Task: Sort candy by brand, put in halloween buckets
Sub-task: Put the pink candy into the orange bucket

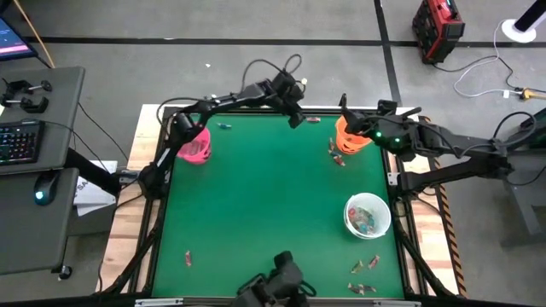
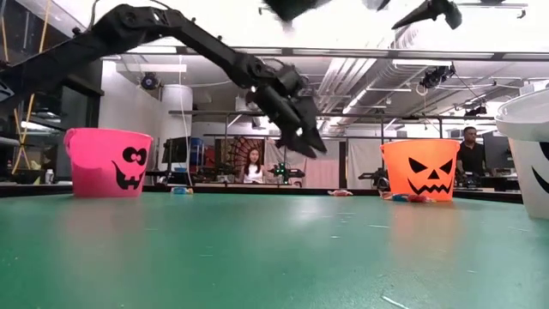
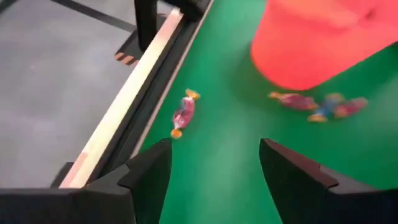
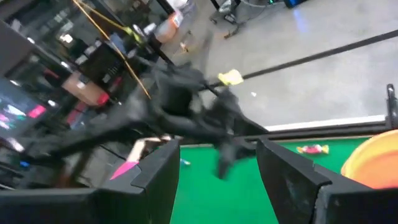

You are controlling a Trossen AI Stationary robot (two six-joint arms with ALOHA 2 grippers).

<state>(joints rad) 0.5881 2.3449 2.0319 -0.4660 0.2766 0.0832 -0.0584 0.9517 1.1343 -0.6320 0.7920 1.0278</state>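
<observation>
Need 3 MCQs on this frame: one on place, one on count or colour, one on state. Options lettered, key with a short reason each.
1. Where does the white bucket stand in the overhead view?
A. near the right side of the mat, closer to the front edge
B. far left corner
C. dead centre

2. How many buckets are on the table?
A. two
B. three
C. five

3. How are the left gripper's fingers?
A. shut on a candy
B. shut on a bucket rim
C. open, holding nothing

Key:
1 A: the white bucket stands near the mat's right side, in front of the orange bucket.
2 B: a pink bucket, the orange one and the white one, no more.
3 C: the left gripper shows bare mat between its spread fingers, with a wrapped candy lying loose ahead by the table edge.
</observation>
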